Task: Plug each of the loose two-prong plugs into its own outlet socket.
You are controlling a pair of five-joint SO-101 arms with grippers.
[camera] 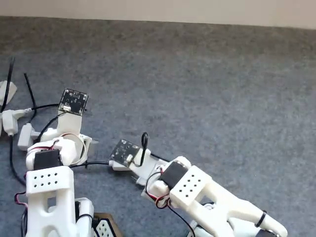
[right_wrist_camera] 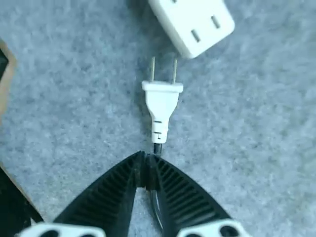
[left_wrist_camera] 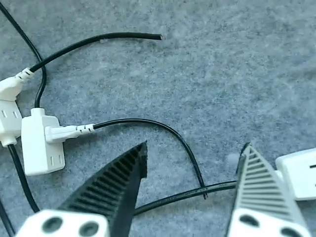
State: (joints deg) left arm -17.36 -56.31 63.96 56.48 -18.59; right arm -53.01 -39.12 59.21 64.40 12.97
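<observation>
My right hand (right_wrist_camera: 148, 163) is pinching the black cord (right_wrist_camera: 157, 148) just behind a white plug (right_wrist_camera: 162, 101), whose prongs are pointing at an outlet socket (right_wrist_camera: 190, 22) close ahead, not touching. My left hand (left_wrist_camera: 195, 144) is hanging wide open over the grey worktop (left_wrist_camera: 237, 64), near a second socket (left_wrist_camera: 39, 143) with a seated plug (left_wrist_camera: 61, 132).

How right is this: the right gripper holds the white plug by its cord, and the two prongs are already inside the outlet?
Not quite. The right gripper does hold the white plug by its cord, but the two prongs are bare, outside the outlet, pointing toward it. The right wrist view shows this.
</observation>
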